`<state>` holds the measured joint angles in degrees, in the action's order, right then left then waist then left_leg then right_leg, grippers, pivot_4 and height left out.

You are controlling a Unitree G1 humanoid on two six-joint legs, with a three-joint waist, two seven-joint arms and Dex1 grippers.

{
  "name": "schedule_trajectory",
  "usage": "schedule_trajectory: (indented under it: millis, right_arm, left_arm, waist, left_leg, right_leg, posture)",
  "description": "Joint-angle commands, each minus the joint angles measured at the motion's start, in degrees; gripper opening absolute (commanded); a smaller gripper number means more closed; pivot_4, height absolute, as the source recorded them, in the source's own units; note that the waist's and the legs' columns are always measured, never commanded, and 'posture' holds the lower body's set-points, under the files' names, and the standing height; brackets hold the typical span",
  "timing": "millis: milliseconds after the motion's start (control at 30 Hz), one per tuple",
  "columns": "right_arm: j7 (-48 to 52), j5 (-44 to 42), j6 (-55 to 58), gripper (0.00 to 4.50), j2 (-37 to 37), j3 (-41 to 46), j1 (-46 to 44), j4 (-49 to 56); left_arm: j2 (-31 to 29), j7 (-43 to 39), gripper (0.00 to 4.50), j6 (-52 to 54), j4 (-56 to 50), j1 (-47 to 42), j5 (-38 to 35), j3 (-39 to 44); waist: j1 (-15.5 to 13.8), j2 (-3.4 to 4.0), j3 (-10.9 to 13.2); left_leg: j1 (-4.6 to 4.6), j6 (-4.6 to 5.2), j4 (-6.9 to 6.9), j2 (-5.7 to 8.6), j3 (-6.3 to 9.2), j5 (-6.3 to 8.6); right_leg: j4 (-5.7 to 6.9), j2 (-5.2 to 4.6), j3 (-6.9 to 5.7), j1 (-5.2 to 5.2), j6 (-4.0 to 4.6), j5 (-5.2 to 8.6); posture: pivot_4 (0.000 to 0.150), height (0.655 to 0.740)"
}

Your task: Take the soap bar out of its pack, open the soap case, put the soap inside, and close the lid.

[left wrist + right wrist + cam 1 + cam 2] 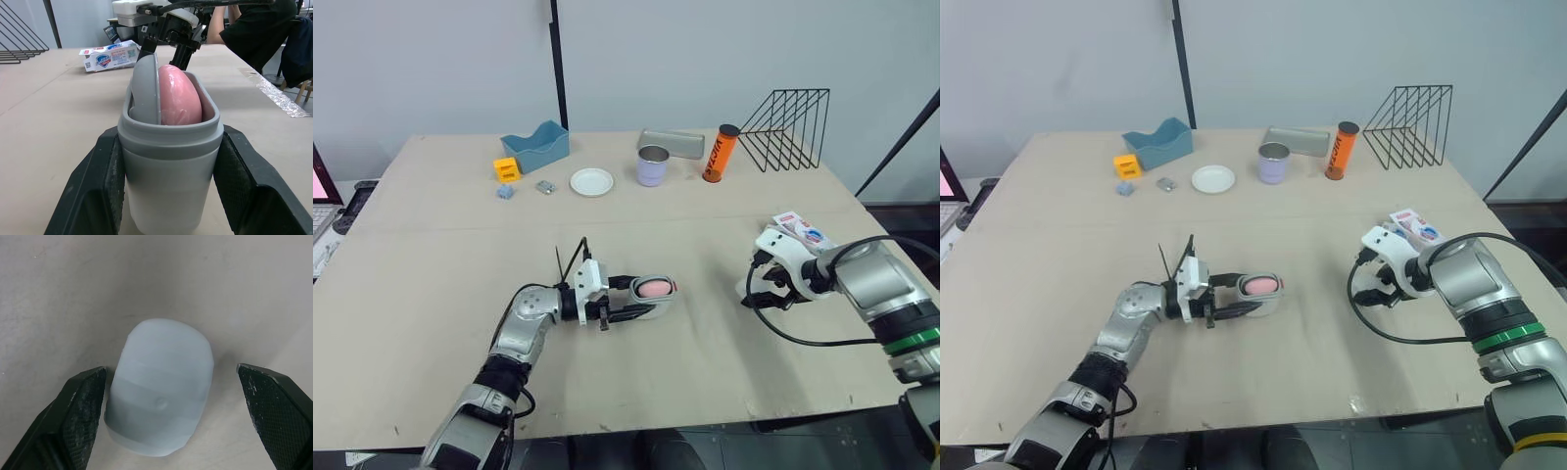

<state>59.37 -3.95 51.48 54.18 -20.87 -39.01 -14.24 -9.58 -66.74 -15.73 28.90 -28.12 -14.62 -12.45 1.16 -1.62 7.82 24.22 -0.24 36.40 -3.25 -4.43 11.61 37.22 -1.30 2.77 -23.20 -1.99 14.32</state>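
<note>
**Right claw (765, 294) poised over the pale blue-grey rounded plastic lid (159, 387)**

Left claw (651, 297) grips the grey oval plastic soap case (171, 196) by its sides near the middle of the beige tabletop (460, 245). The pink soap bar (178, 95) stands on edge inside. Above the lid, which lies flat on the tabletop, the other claw hangs open, one finger on either side. It should pinch the lid squarely and line it up with the case rim before pressing. Just beyond lies the white-and-red cardboard soap pack (800, 228). It bears a blue shield badge, but its wording is too small to read.

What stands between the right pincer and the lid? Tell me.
Nothing visible. The right pincer hangs open directly over the lid, one finger on each side, with bare table around it.
</note>
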Motion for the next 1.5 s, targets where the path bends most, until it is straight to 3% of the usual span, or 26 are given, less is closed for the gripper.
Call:
schedule_trajectory:
  millis: [33, 267, 367, 467, 500, 767, 1133, 1500]
  right_arm:
    - [0.23, 0.48, 0.43, 4.4, 0.09, 1.4, -0.3, 1.5]
    - [0.58, 0.33, 1.04, 4.4, -0.19, 1.35, 0.36, 2.52]
    - [1.03, 0.07, 1.28, 3.58, -0.17, 1.44, 0.54, 3.22]
    - [1.21, 0.1, 1.9, 2.19, -0.27, 1.63, 0.32, 3.49]
    - [1.26, 0.17, 2.06, 1.91, -0.3, 1.65, 0.13, 3.31]
    - [2.88, 0.25, 2.39, 1.87, 0.8, 1.43, -0.94, 4.08]
    - [12.13, -7.37, 4.7, 1.87, 2.14, 3.15, -9.14, 23.79]
    - [21.46, -5.04, -6.94, 1.87, 0.79, -4.5, -17.77, 25.58]
  left_arm:
    - [0.66, 0.23, 1.99, -2.48, 2.03, -0.4, 0.59, 0.67]
    - [0.06, -0.07, 1.99, -4.66, 3.53, -1.16, 1.53, 0.46]
    - [-0.06, -0.22, 1.99, -4.51, 3.72, -1.22, 1.61, 0.31]
    - [-0.01, -0.19, 1.99, -4.4, 3.86, -1.24, 1.72, 0.21]
    - [0.01, -0.14, 1.99, -4.31, 3.91, -1.21, 1.77, 0.16]
    - [-0.13, -0.18, 1.99, -4.11, 3.89, -1.16, 2.01, -0.07]
    - [-0.25, -0.53, 1.99, -3.36, 3.14, -0.69, 1.99, -0.56]
    - [-0.67, -2.72, 1.99, 0.16, 1.23, -1.08, 0.96, -0.95]
  waist:
    - [0.0, 0.02, -0.01]
    - [0.02, 0.04, -0.02]
    - [0.03, 0.04, -0.02]
    - [0.02, 0.04, -0.03]
    - [0.01, 0.04, -0.03]
    - [0.01, 0.06, -0.04]
    - [0.01, 0.19, -0.11]
    - [0.04, 0.2, -0.11]
  left_leg:
    - [0.0, 0.0, 0.0, 0.0, 0.0, 0.0]
    - [0.0, 0.0, 0.0, 0.0, 0.0, 0.0]
    - [0.0, 0.0, 0.0, 0.0, 0.01, 0.0]
    - [0.0, 0.0, 0.0, 0.0, 0.0, 0.0]
    - [0.0, 0.0, 0.0, 0.0, 0.01, 0.0]
    - [0.0, 0.0, 0.0, 0.01, 0.01, 0.0]
    - [0.01, 0.0, 0.0, -0.01, 0.04, 0.01]
    - [0.01, 0.0, 0.0, -0.04, 0.02, 0.01]
  right_leg:
    - [0.0, 0.0, 0.0, 0.0, 0.0, 0.0]
    - [0.0, 0.0, 0.0, 0.0, 0.0, 0.0]
    - [0.0, 0.01, 0.0, 0.0, 0.0, 0.0]
    - [0.0, 0.01, 0.0, 0.0, -0.01, -0.01]
    - [0.0, 0.0, 0.0, 0.01, -0.01, -0.01]
    - [0.0, 0.0, 0.0, 0.01, -0.01, 0.0]
    - [0.0, 0.0, -0.02, -0.01, -0.03, 0.03]
    - [0.0, 0.01, -0.04, -0.05, 0.01, 0.04]
  posture:
    - [0.15, 0.7393]
    - [0.15, 0.7393]
    - [0.15, 0.7393]
    - [0.15, 0.7393]
    - [0.15, 0.7393]
    - [0.15, 0.7393]
    - [0.15, 0.7393]
    - [0.15, 0.7393]
